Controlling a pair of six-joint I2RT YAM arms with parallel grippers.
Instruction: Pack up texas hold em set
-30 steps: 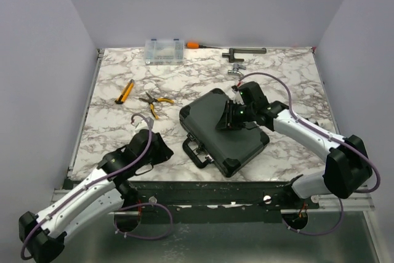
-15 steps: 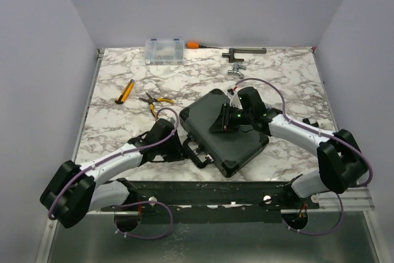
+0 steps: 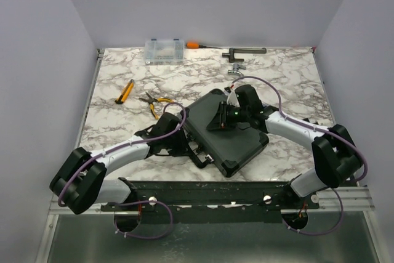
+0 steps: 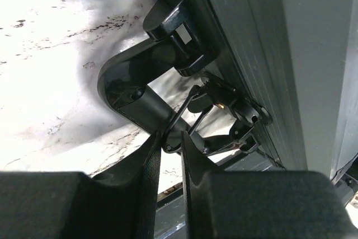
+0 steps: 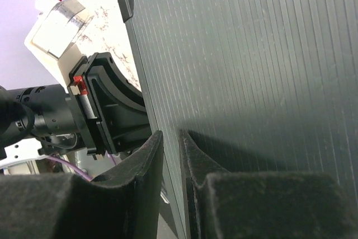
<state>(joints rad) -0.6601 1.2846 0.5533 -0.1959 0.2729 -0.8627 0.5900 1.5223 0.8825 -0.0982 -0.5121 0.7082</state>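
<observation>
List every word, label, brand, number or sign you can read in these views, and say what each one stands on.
No text can be read in any view.
Black case: no lettering shows on the ribbed lid, the handle or the latch, even in the close wrist views.
Clear organizer box: too small to tell whether it carries a label.
Pliers: too small to tell whether they bear any marking.

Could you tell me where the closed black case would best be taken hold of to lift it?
Probably by its handle, the curved bar standing off the near-left long edge of the case. Come from that side, closing across the bar; the ribbed lid is broad and flat, offering nothing to pinch.
</observation>
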